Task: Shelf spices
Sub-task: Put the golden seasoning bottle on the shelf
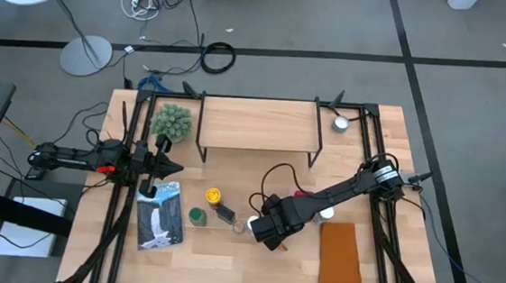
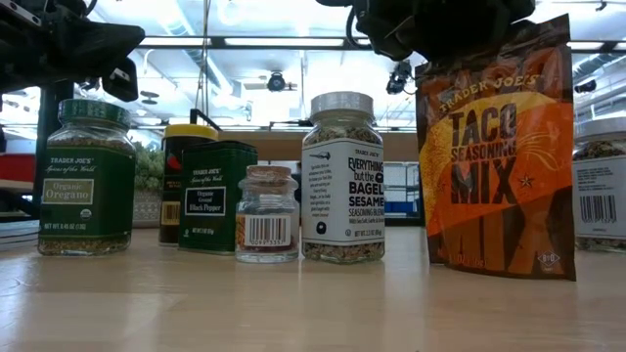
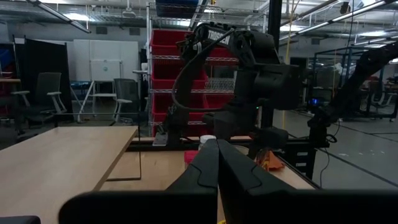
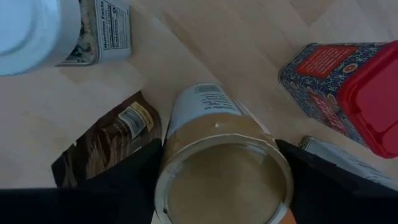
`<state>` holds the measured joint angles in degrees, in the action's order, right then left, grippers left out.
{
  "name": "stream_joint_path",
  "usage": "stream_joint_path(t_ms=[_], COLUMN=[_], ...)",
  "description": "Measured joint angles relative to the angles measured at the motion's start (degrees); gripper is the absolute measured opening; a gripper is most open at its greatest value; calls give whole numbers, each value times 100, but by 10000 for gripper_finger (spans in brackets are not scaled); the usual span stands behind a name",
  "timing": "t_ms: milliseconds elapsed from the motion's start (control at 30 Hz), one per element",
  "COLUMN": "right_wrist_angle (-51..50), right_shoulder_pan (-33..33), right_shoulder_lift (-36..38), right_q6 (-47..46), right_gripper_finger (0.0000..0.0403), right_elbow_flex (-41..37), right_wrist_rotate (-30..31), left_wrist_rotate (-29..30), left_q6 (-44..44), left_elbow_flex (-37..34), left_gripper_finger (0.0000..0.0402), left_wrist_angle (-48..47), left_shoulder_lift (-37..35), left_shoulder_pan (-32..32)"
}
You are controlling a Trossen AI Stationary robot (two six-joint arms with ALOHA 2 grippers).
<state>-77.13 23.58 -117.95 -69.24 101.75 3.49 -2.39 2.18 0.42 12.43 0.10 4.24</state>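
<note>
We are viewing the right gripper (image 1: 269, 229) hanging over the table's front half, in front of the shelf (image 1: 259, 124) and apart from it. It is hiding the spices beneath it in the high view. In its wrist view it is sitting around the tan cylinder (image 4: 221, 168), which is standing upright on the table; we cannot tell whether this claw is grasping the cylinder or released. Beside the cylinder we are seeing a red tin (image 4: 348, 93), cut off at the frame's edge, a brown packet (image 4: 106, 143) standing upright and partly covered, and a white-lidded jar (image 4: 37, 31) showing only in part. Left of the gripper, a yellow lid (image 1: 213, 195) and a green lid (image 1: 196, 216) are showing on the table. In the low view, the taco pouch (image 2: 499, 147) is masking at most the left edge of a jar behind it. The left gripper (image 1: 170, 166) is waiting clenched at the table's left, beside the shelf's left end, its fingers (image 3: 199, 174) pressing together.
</note>
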Motion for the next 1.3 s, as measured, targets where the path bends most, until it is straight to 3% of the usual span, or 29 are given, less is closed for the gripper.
stream_joint_path(t_ms=[133, 367, 633, 867, 1100, 1300], right_wrist_angle=[-27, -59, -1300, -1294, -1305, -1296], right_shoulder_pan=[-12, -12, -12, -66, -532, -1290], right_shoulder_lift=[0, -17, -17, 477, 1268, 1515], right_q6=[-17, 114, 196, 359, 496, 1373], right_gripper_finger=[292, 275, 276, 276, 276, 275], right_elbow_flex=[-2, 198, 1285, 1864, 1886, 1886], right_wrist_rotate=[-55, 12, 382, 629, 712, 724], left_wrist_rotate=[0, 0, 0, 0, 0, -1], left_q6=[-1, 1, 1, 1, -1, -1], left_elbow_flex=[-1, -1, 0, 1, -1, 0], left_gripper_finger=[6, 6, 6, 6, 6, 6], left_wrist_angle=[0, 2, 0, 5, 3, 4], left_shoulder_lift=[0, 0, 0, 0, 0, 0], left_shoulder_pan=[1, 0, 1, 1, -1, 0])
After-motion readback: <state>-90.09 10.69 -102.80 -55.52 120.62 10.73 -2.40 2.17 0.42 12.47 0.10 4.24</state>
